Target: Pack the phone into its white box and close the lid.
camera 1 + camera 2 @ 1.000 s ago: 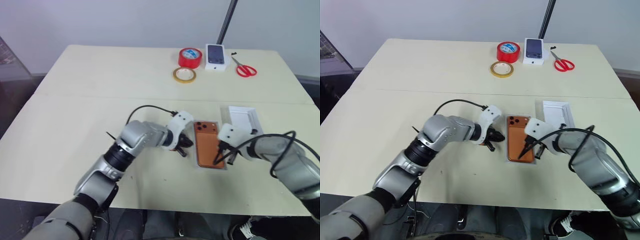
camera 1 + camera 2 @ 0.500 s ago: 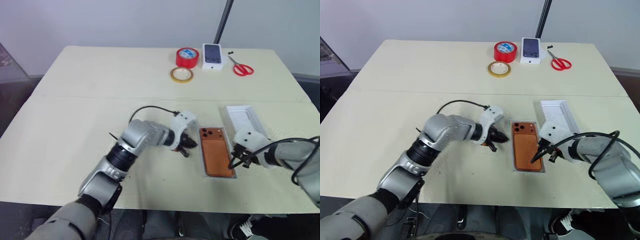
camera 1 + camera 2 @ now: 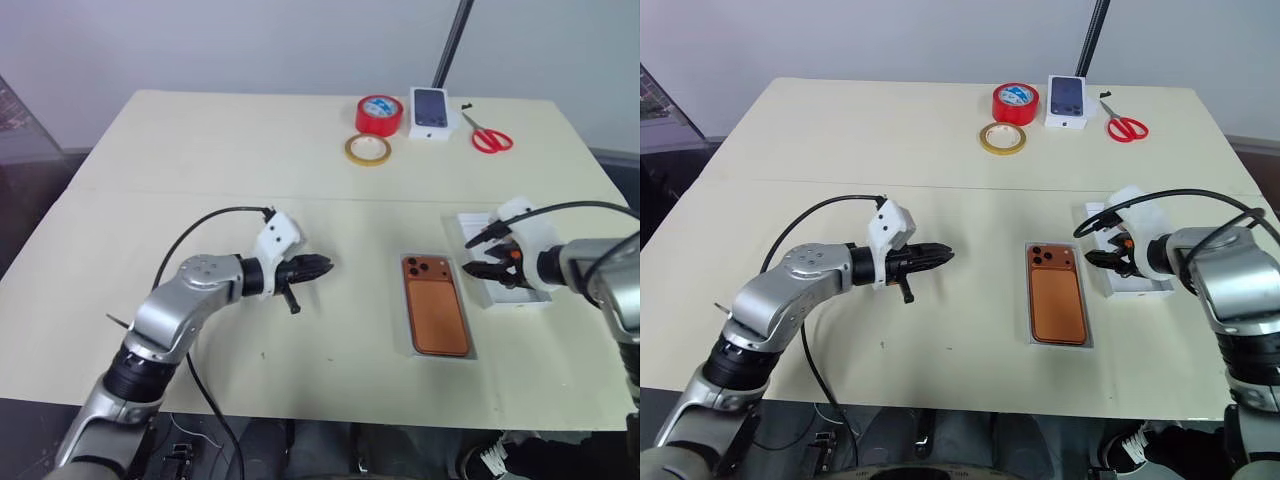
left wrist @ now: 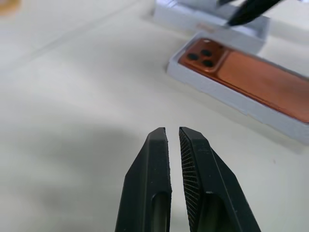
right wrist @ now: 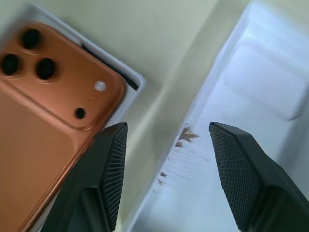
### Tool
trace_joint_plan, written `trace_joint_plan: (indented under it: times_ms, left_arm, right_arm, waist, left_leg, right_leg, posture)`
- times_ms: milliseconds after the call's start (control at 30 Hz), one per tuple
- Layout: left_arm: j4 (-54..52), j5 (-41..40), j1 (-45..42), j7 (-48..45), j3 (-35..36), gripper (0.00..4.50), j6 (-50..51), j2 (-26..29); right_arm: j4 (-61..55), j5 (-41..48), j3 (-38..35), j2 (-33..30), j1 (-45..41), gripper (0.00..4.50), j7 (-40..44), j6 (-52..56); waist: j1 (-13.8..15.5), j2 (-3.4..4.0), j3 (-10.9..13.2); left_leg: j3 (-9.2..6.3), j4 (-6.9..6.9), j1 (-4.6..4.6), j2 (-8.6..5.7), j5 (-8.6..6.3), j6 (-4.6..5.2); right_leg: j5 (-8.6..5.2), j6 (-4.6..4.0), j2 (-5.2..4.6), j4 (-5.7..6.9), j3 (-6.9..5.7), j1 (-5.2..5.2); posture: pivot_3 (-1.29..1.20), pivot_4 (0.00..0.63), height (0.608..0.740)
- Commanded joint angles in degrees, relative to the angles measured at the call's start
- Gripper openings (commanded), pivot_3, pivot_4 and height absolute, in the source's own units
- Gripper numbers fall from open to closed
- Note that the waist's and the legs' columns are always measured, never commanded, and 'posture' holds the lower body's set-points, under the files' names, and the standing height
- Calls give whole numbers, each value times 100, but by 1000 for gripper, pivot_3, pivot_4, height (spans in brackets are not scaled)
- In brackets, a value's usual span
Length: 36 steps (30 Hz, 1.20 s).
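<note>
The orange phone (image 3: 435, 303) lies camera side up inside the shallow white box (image 3: 440, 354), right of the table's middle. The box's white lid (image 3: 525, 300) lies open side up just right of it. My right gripper (image 3: 467, 256) hovers open over the lid's near-left edge, with nothing between its fingers; in the right wrist view one finger (image 5: 108, 164) is over the gap by the phone (image 5: 43, 121) and the other over the lid (image 5: 260, 82). My left gripper (image 3: 328, 264) is shut and empty, pointing at the box from well to its left.
At the table's far edge are a red tape roll (image 3: 379, 114), a yellow tape roll (image 3: 369, 150), a small white box with a phone picture (image 3: 431, 112) and red scissors (image 3: 487, 135). A black pole (image 3: 452, 45) rises behind them.
My left gripper has pulled away leftward from the phone's edge. My right gripper has opened and moved right, off the phone and over the lid. The phone stays in the box.
</note>
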Motion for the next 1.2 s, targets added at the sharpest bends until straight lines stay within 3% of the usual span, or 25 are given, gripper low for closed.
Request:
trace_joint_plan:
  times_ms: [33,100,233,400,567,700,833,867,933,1200]
  left_arm:
    - [-315,365,194,-480,-303,458,-835,181]
    - [-387,446,290,-546,-381,458,-1007,178]
    - [-522,430,447,-554,-410,458,-1068,46]
    - [-609,329,492,-536,-330,458,-1022,-132]
    - [-404,254,480,-384,-9,458,-967,-191]
    - [174,215,315,-83,419,458,-897,-353]
    - [675,277,68,14,608,458,-983,-470]
    - [752,294,26,-14,614,458,-1028,-469]
    - [892,339,-44,-84,615,458,-1121,-456]
    - [1033,418,-159,-199,526,458,-1280,-570]
  right_arm:
    - [636,-45,3,256,-417,2585,-371,313]
    - [775,-30,57,296,-482,1991,-449,332]
    - [813,47,-1,382,-549,45,-600,495]
    - [649,125,-344,436,-591,45,-820,757]
    - [-133,678,-1595,715,-1138,45,-792,1662]
    - [-565,2826,-2601,1155,-1136,45,-1102,1858]
    - [-545,6322,-2749,1745,-680,45,-3189,1858]
    - [-655,7981,-2187,1459,-253,45,-4335,949]
    - [-1015,9753,-1386,1383,391,45,-5846,-391]
    - [-2930,10048,8,2868,2072,45,-8847,-3442]
  waist:
    - [3,6,-1]
    - [16,6,-1]
    - [-2,6,-1]
    - [-7,6,-1]
    - [-41,28,7]
    - [-54,25,4]
    - [-115,22,4]
    - [-120,23,5]
    - [-112,23,7]
    - [-159,23,10]
  left_leg:
    - [3,0,2,0,0,0]
    - [2,0,0,-1,-1,3]
    - [2,1,0,1,-4,8]
    - [0,6,1,2,-5,9]
    - [2,5,-5,2,-5,10]
    - [-4,-1,-3,10,-5,10]
    - [-7,5,-3,13,-5,11]
    - [-6,6,-4,13,-6,13]
    - [-4,12,-20,9,-8,18]
    - [-6,54,-34,13,-21,39]
  right_leg:
    - [0,0,0,0,1,1]
    - [0,-1,-1,1,0,0]
    - [1,0,2,1,0,1]
    - [1,1,6,7,0,3]
    - [1,1,8,12,0,-8]
    - [1,1,18,12,-2,-7]
    - [1,1,22,14,-4,2]
    - [1,1,21,14,-4,2]
    - [1,2,15,14,-6,-8]
    - [0,7,26,27,-5,-13]
  posture:
    - [0,150,709]
    - [0,150,709]
    - [0,150,709]
    - [0,150,709]
    - [0,150,709]
    - [0,150,709]
    - [0,150,709]
    - [0,150,709]
    - [0,150,709]
    - [0,150,709]
